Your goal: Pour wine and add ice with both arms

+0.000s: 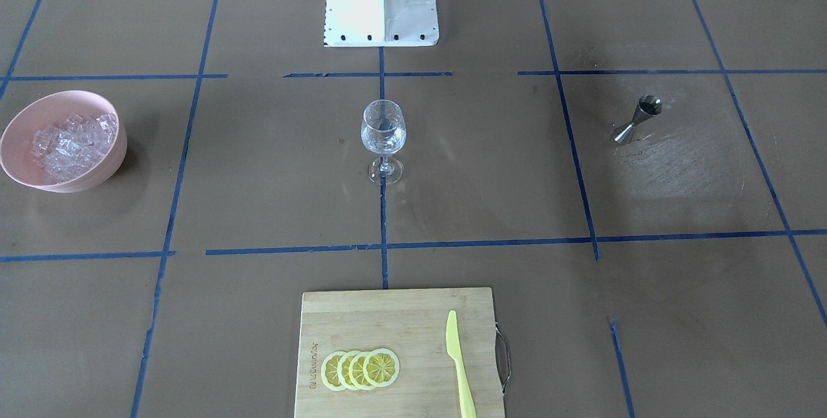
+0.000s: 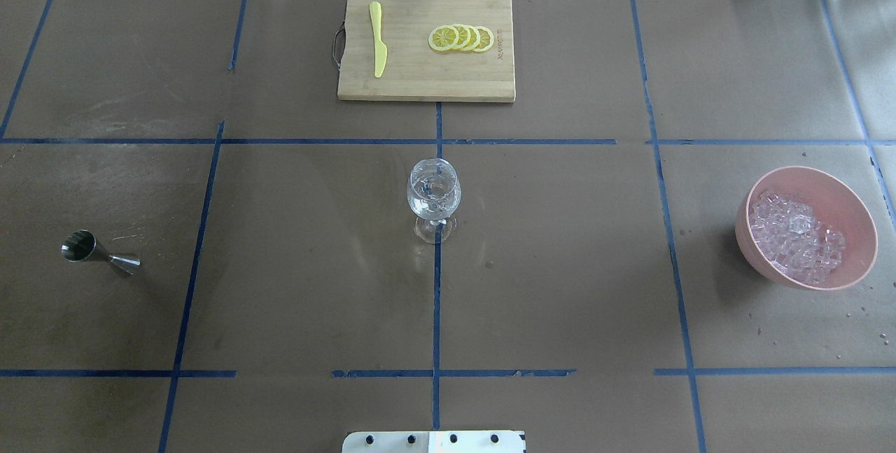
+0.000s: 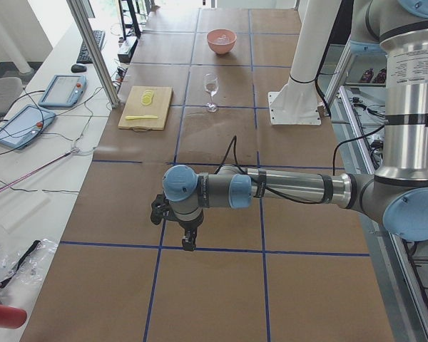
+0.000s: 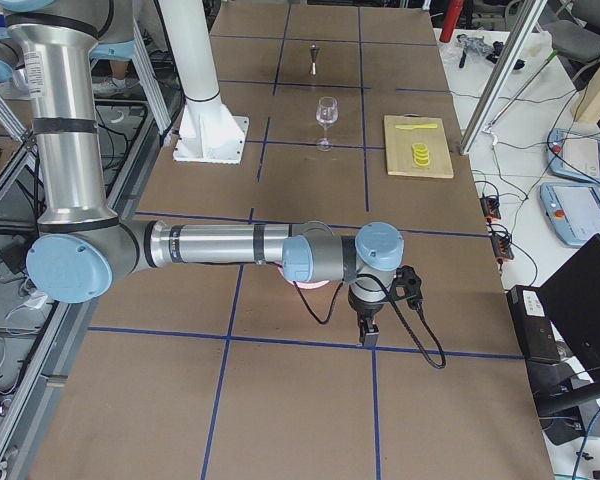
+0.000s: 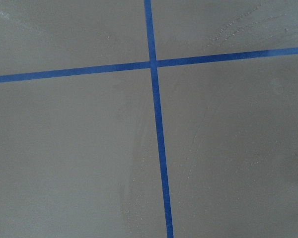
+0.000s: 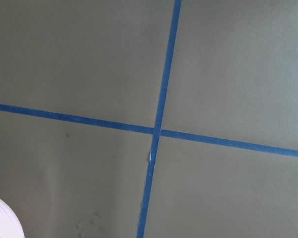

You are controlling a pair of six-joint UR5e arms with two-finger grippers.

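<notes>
At the table's centre, on a line of blue tape, the stemmed wine glass (image 2: 434,190) stands upright. Its bowl shows glassy glints that may be liquid or a few cubes; I cannot tell which, so neither step can be called done. The wine cannot be made out, either in the glass or in the steel jigger (image 2: 98,251) standing well off to the robot's left. The ice (image 2: 794,236) lies heaped in the pink bowl (image 2: 843,194) well off to the robot's right. The left gripper (image 3: 189,241) and the right gripper (image 4: 368,330) hang over bare tape crossings at opposite ends of the table. Nothing shows in them, and how far apart their fingers stand cannot be told. In my judgement the arms are parked, either before the first reach or after the last.
</notes>
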